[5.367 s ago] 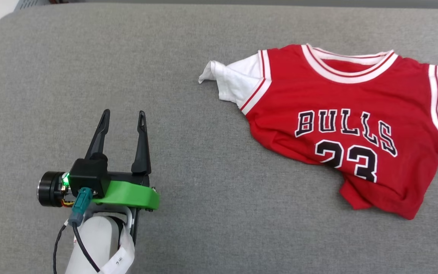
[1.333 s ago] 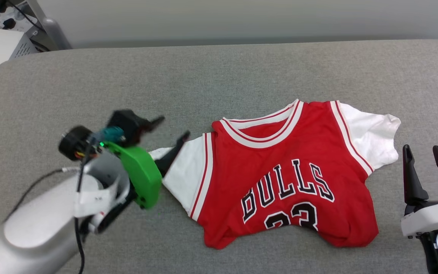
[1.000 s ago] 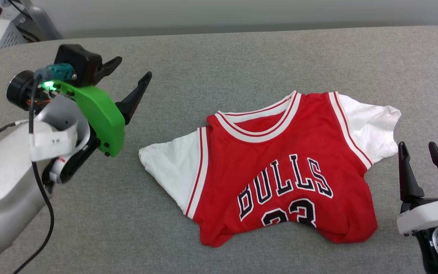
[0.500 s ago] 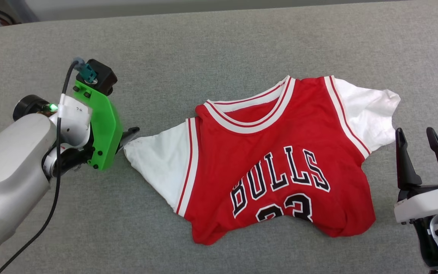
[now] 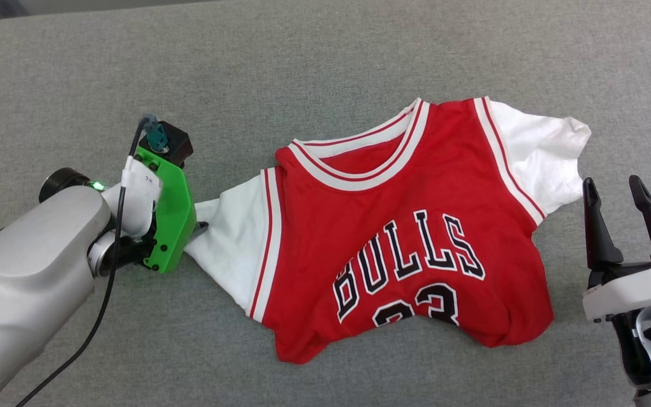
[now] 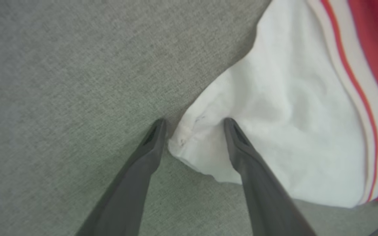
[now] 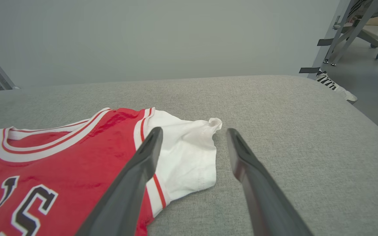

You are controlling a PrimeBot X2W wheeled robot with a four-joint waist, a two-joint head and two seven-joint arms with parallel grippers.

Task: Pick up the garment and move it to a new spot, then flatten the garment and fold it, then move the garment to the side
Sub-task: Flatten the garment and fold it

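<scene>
Head view: garment (image 5: pixel 404 226) lies front-up on grey padded surface (image 5: pixel 325 51), right of centre. Collar (image 5: pixel 359 164) points away from the robot and the hem (image 5: pixel 404 333) toward it, so "BULLS" reads upright from the robot's side, tilted a bit counter-clockwise. Longest span is sleeve tip to sleeve tip, running from lower left up to upper right. Hem is rumpled and bunched (bottom of the number is cut off by the fold). Body mostly flat, some wrinkles near the hem.

Left wrist view: left gripper (image 6: pixel 194 120) is above the surface, jaws apart, straddling the pointed tip of the left sleeve (image 6: pixel 274 131). One finger is over bare grey fabric just beside the sleeve edge, the other over the white cloth. Nothing is pinched. In head view the green mount (image 5: pixel 173 226) covers most of the fingers.

Right gripper (image 5: pixel 612 181) is at lower right, jaws wide apart and empty, fingers pointing away from the robot, near the right sleeve (image 5: pixel 546 152) but not touching it. Right wrist view looks past that sleeve; a striped shoe (image 7: pixel 335 87) shows beyond the surface's far edge
</scene>
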